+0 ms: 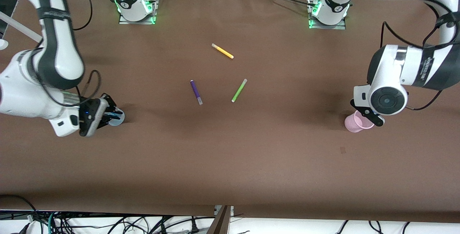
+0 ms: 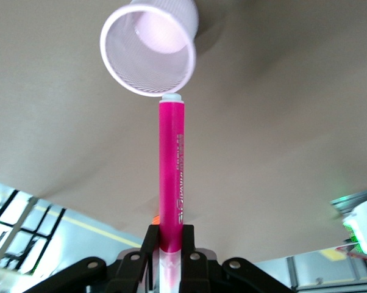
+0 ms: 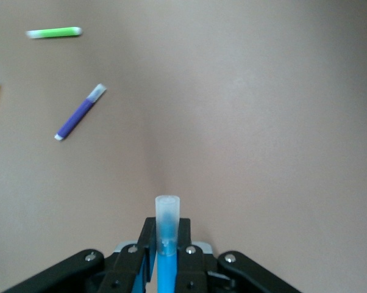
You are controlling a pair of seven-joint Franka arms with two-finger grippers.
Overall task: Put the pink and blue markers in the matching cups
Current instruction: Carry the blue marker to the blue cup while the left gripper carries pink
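My left gripper (image 1: 372, 118) hangs over the pale pink cup (image 1: 356, 123) at the left arm's end of the table. In the left wrist view the gripper (image 2: 171, 241) is shut on the pink marker (image 2: 171, 165). The marker's pale end sits at the rim of the pink cup (image 2: 124, 80). My right gripper (image 1: 109, 114) is at the pale blue cup (image 1: 118, 117) at the right arm's end. In the right wrist view the gripper (image 3: 166, 235) is shut on the blue marker (image 3: 167, 217), greyish cap pointing away. Both markers are hidden in the front view.
Three other pens lie mid-table: a yellow one (image 1: 222, 51) nearest the bases, a dark purple one (image 1: 196, 92) and a lime green one (image 1: 239, 90). The right wrist view also shows the purple pen (image 3: 80, 112) and the green pen (image 3: 54, 33).
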